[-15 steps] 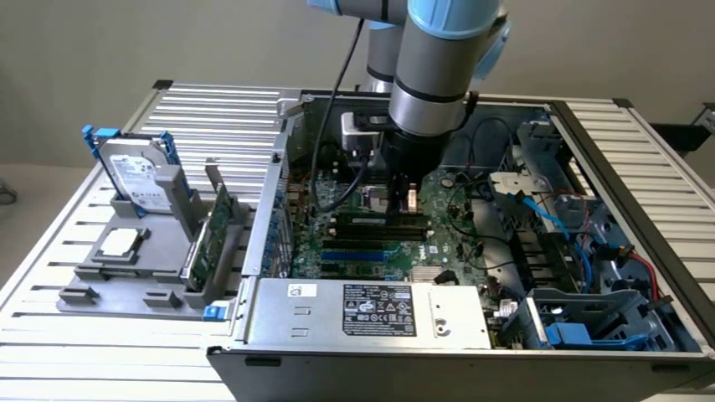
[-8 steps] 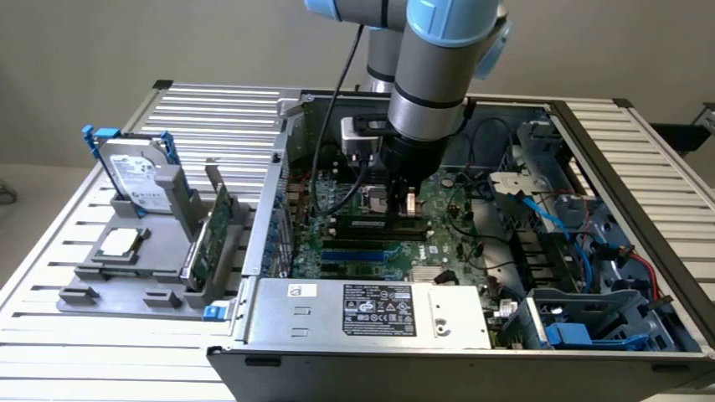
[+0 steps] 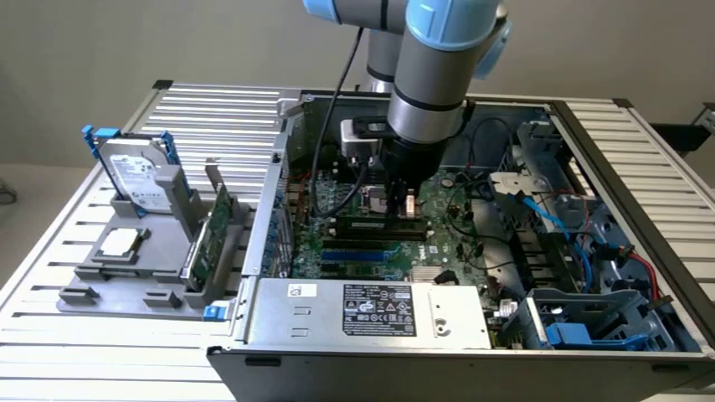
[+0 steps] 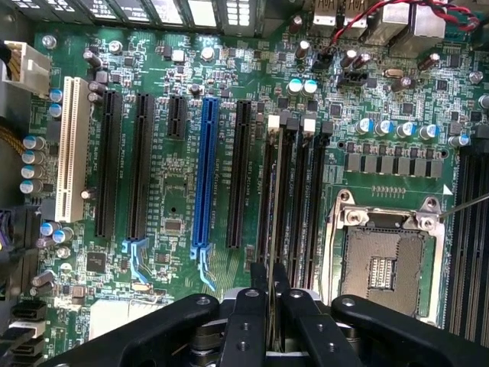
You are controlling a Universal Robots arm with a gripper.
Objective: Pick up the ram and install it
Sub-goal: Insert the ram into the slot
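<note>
One hand (image 4: 269,279) clamped on ram (image 4: 272,229), over motherboard (image 4: 176,206); slatted metal table (image 3: 213,109), grey wall (image 3: 112,42).

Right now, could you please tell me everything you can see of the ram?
The ram is a long, thin board, seen edge-on in the wrist view. The gripper is shut on it, holding it upright, lengthwise along the black memory slots beside the processor socket. Whether it is seated I cannot tell.

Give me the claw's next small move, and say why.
Likely a slow, straight push down. The claw is shut on the ram, held edge-on and seemingly lined up along a black memory slot beside the CPU socket. Whether it is seated is hard to tell.
</note>
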